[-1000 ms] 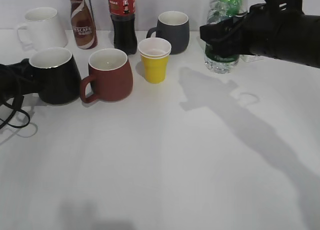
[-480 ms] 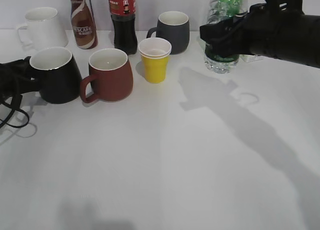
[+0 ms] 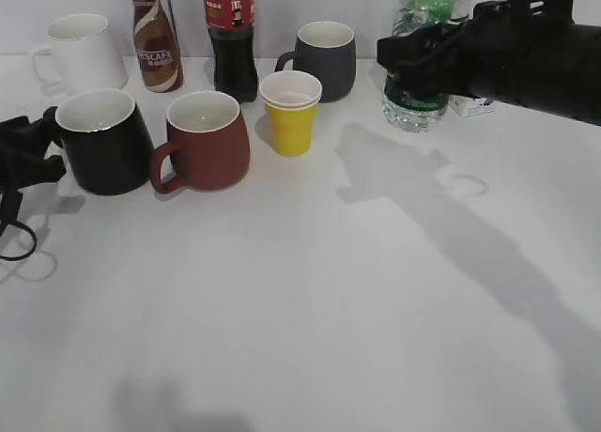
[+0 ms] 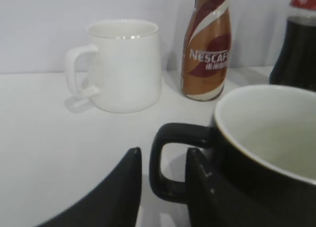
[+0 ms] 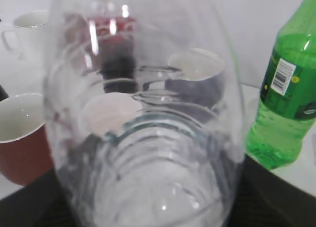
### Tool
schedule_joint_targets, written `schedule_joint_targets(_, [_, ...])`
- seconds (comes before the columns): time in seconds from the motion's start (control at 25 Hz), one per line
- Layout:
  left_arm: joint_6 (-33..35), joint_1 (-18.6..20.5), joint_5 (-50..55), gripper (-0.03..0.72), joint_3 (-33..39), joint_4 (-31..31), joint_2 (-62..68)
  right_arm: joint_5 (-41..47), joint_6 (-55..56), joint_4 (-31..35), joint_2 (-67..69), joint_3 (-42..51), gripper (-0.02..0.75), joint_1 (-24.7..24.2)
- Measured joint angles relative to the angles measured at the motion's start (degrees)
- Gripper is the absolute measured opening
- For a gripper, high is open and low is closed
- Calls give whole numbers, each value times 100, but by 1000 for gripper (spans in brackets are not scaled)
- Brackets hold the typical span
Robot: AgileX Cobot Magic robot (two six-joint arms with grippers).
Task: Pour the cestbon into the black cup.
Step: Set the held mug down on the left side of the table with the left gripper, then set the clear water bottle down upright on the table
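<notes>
Exterior view, table: white top (image 3: 310,291), bare in the near half, with the arm's shadow lying across its right side.
Left gripper: black (image 3: 23,160), low at the left edge, level with the black cup.
Left jaws: apart in the left wrist view, one finger (image 4: 111,192) outside the handle loop, the other (image 4: 200,187) between handle and cup wall; whether they touch the handle cannot be told.
Black cup: (image 3: 101,141) upright on the table at the left, white inside, handle turned toward the left gripper (image 4: 158,187); in the left wrist view (image 4: 266,153) it fills the lower right.
Brown mug: (image 3: 205,139) just right of the black cup, handle toward it.
Yellow cup: (image 3: 290,113) right of the brown mug, with a white cup nested in it.
Right gripper: (image 3: 423,61) at the upper right, its black arm coming in from the right edge.
Right jaws: clamped on the cestbon at its green label.
Cestbon: (image 3: 413,80) upright in the right gripper, far right; its base is off the table, though how far is hard to tell. Its clear ribbed body (image 5: 148,123) fills the right wrist view.
Green bottle: (image 5: 289,98) just beside the cestbon.
Back row: white mug (image 3: 80,52), Nescafe bottle (image 3: 155,42), cola bottle (image 3: 230,38), grey mug (image 3: 324,58).
</notes>
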Motion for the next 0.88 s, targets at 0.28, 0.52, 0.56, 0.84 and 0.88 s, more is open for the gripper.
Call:
schedule_joint_targets(0.28, [-10, 0, -227, 237, 558, -6, -400, -759, -447, 706, 587, 193, 465, -201])
schedule_joint_targets(0.52, [-10, 0, -232, 237, 999, 15, -879, -1557, -803, 871, 1518, 392, 465, -305])
schedule_joint_targets(0.56, [-10, 0, -241, 237, 1021, 19, -945, -1677, -844, 886, 1638, 392, 465, -305])
schedule_joint_targets(0.84, [-10, 0, -252, 238, 1037, 246, -1102, -2417, -1186, 861, 2158, 392, 465, -305])
schedule_joint_targets(0.88, [-10, 0, -252, 238, 1037, 259, -1116, -2448, -1202, 848, 2165, 392, 490, -305])
